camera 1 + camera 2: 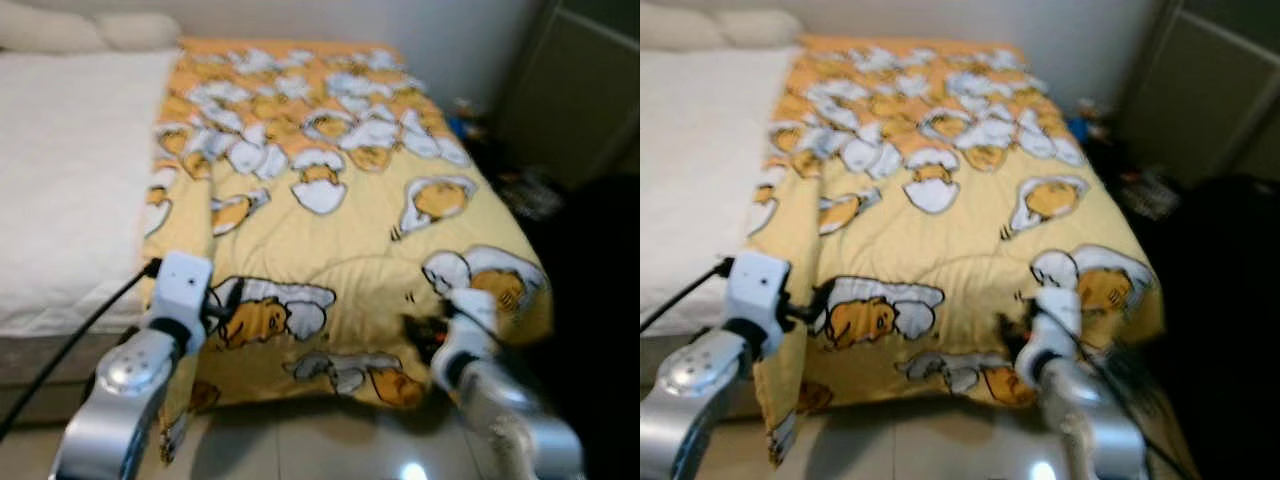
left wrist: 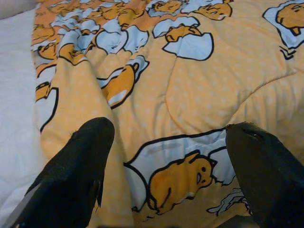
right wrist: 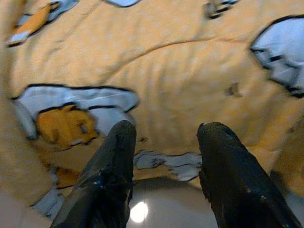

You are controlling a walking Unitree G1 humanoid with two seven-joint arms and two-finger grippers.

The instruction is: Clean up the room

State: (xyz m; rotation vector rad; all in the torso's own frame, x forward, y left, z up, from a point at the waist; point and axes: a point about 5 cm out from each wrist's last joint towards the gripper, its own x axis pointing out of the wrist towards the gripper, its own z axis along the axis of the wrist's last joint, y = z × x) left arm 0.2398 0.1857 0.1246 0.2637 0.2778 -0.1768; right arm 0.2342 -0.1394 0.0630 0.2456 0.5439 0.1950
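Left eye view, progress: I am judging the tidy-up as partly done; the yellow quilt (image 1: 340, 210) is lying spread over the right side of the bed (image 1: 70, 180), fairly flat, but its left edge is bunching in a fold beside the bare white sheet (image 1: 70, 160), and its foot end is hanging over toward the floor (image 1: 320, 440).
Left eye view, still left: dark clutter (image 1: 520, 190) is sitting on the floor to the right of the bed, blurred, so I cannot tell what it is.
Left eye view, arms: I am holding both arms forward at the foot of the bed, my left gripper (image 1: 225, 300) near the quilt's left corner and my right gripper (image 1: 425, 335) near its right corner.
Right eye view: the same scene is showing; two pillows (image 1: 720, 28) are lying at the head, left of the quilt.
Left wrist view: my left gripper (image 2: 166, 156) is hanging spread wide above the quilt, with the bunched fold running toward one finger; I am gripping nothing.
Right wrist view: my right gripper (image 3: 164, 156) is spread too, its fingers (image 3: 114, 161) pointing at the quilt's hanging edge with glossy floor below, and I am holding nothing.
Judgement: I am probably lining up to take the foot edge and straighten it.
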